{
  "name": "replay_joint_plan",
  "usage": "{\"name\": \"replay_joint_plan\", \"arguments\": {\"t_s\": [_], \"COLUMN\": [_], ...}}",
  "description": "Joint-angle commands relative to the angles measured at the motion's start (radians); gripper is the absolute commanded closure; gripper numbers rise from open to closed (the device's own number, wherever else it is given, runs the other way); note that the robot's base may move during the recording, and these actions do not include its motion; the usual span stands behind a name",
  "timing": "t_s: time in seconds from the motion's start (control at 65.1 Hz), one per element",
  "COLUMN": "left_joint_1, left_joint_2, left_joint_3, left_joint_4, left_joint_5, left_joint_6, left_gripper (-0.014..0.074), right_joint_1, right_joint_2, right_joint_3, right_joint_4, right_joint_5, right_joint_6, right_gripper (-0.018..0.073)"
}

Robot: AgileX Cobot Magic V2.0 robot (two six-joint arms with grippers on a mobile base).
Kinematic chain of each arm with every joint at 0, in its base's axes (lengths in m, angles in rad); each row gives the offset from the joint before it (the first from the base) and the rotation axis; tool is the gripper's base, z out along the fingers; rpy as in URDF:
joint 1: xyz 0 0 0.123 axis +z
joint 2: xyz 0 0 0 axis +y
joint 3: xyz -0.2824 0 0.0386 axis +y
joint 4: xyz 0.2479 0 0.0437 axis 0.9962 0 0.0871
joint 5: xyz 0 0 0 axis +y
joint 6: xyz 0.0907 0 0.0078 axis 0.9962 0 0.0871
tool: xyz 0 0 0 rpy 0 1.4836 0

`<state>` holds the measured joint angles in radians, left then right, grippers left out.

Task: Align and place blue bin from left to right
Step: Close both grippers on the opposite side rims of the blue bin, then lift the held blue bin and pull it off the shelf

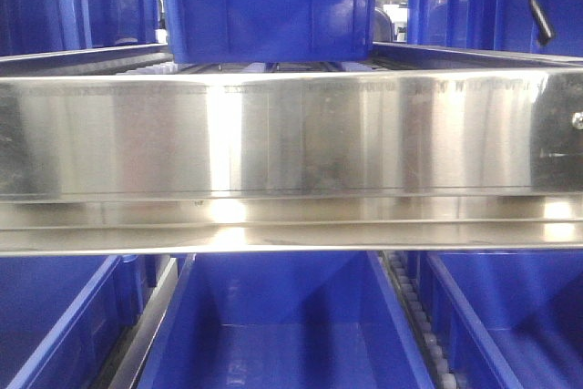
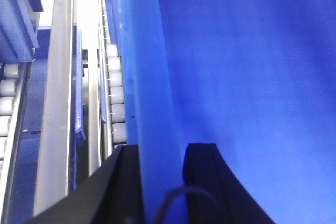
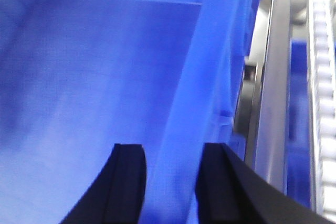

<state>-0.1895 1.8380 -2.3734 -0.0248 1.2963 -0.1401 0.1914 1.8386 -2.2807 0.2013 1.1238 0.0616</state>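
The blue bin stands on the upper shelf in the front view, its rim at the top edge; neither gripper shows there. In the left wrist view my left gripper straddles the bin's left wall, one black finger outside and the other inside, shut on the wall. The bin's bare inside fills the right of that view. In the right wrist view my right gripper grips the bin's right wall the same way, with the bin's inside to its left.
A wide steel shelf rail crosses the front view. More blue bins sit below it and beside the held one. White roller tracks and steel guide rails run close outside both gripped walls. A black cable hangs top right.
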Motion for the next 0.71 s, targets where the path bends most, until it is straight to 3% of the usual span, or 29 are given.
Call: {"name": "replay_joint_plan", "arguments": {"t_s": [0.0,0.692], "left_joint_1": [-0.003,-0.003], "left_joint_2": [-0.028,-0.027], "left_joint_3": [-0.004,-0.004], "left_joint_4": [-0.059,-0.036], "left_joint_5": [-0.075,-0.075], "left_joint_6": [0.005,0.005], "left_gripper": [0.0708,0.0708], "right_joint_1": [0.002,0.002], "right_joint_2": [-0.039,-0.035], "right_joint_3": [-0.012,-0.012], "right_joint_4": [0.05,0.05], "right_joint_5": [-0.113,-0.115], "right_joint_6": [-0.029,-0.029], "right_gripper": [0.0628,0.0628]}}
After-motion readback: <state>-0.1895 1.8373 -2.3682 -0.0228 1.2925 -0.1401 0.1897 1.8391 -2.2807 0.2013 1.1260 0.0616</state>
